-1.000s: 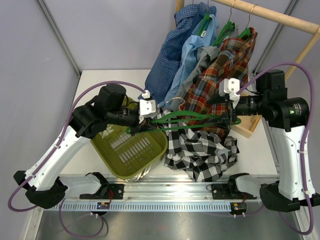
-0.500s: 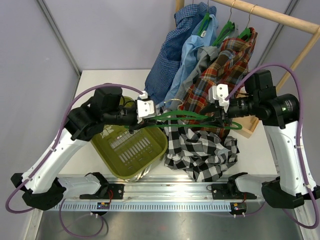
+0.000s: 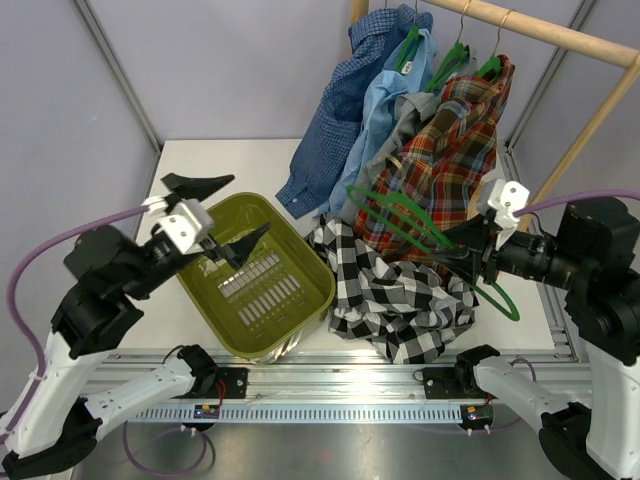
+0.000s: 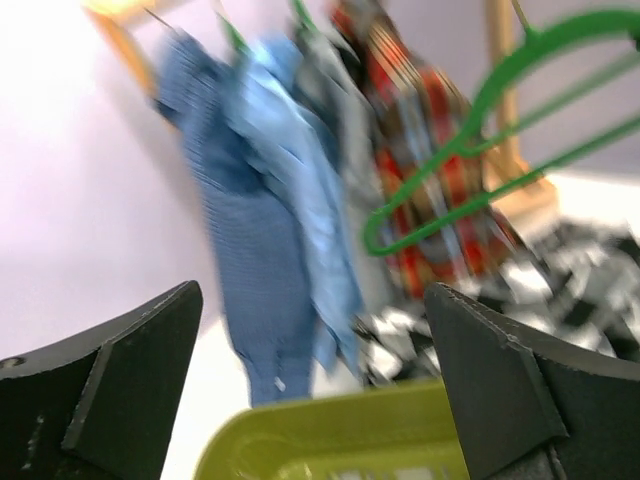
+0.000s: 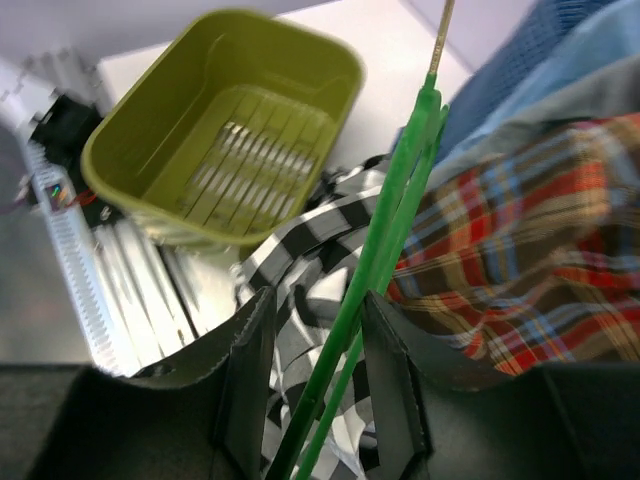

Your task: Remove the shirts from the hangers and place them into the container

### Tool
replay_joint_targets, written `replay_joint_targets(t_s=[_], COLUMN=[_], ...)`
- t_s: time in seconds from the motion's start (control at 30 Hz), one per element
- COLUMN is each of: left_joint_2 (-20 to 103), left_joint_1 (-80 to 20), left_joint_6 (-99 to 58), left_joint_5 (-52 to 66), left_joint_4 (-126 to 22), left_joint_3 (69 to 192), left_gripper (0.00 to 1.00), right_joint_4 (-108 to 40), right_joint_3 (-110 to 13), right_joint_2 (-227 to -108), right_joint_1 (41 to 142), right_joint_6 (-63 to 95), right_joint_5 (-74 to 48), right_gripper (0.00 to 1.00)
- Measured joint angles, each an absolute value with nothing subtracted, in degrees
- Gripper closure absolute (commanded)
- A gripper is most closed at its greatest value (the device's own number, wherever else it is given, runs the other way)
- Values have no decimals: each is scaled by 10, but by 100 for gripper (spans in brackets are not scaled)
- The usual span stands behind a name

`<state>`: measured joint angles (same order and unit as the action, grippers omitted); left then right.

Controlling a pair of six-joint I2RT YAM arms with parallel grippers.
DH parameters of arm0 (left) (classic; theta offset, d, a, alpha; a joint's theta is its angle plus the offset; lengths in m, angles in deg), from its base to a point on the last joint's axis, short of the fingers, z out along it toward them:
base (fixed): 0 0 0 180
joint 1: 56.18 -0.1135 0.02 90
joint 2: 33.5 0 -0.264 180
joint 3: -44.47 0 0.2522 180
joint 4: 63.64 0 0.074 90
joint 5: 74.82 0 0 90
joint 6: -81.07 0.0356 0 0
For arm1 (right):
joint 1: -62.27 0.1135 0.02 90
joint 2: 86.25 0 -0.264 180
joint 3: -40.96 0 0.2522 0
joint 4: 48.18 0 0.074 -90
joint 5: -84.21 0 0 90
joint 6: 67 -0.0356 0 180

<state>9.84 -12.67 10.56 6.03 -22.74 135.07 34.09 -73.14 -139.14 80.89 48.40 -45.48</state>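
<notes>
My right gripper (image 3: 462,248) is shut on a green hanger (image 3: 410,225) and holds it tilted in the air above the black-and-white check shirt (image 3: 400,295). That shirt lies crumpled on the table beside the olive-green container (image 3: 255,285). In the right wrist view the hanger (image 5: 385,215) runs between my fingers (image 5: 250,370) over the check shirt (image 5: 300,260). My left gripper (image 3: 222,213) hangs open and empty over the container's left rim. In the left wrist view its gripper (image 4: 312,295) frames the container rim (image 4: 330,430). Dark blue (image 3: 340,120), light blue (image 3: 385,100), grey (image 3: 408,125) and plaid (image 3: 450,165) shirts hang on the rail.
A wooden rail (image 3: 540,25) crosses the back right, with a slanted wooden post (image 3: 585,130) running down to the table. Green hangers (image 3: 455,55) hook over the rail. The hanging shirts reach down to the table behind the container. A metal rail (image 3: 330,385) runs along the near edge.
My left gripper has opened, let go of the hanger and swung back left over the container. My right gripper has pulled the hanger right and tilted it, leaving the check shirt on the table.
</notes>
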Motion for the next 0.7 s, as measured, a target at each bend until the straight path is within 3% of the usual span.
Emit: replay_joint_targets(t_s=[0.27,0.7], left_joint_2=[64,154], left_joint_1=[-127,-127], left_joint_6=[54,-106], left_joint_5=[98,-22], left_joint_4=[-319,-426], left_joint_3=[1271,1178], left_gripper=[2,1], right_joint_4=[269,221], right_joint_3=[-738,-749], right_joint_2=[-1372,-1392], right_joint_1=[754,727], right_joint_6=[342,241], right_joint_5=[-431,-478], right_gripper=[100,100])
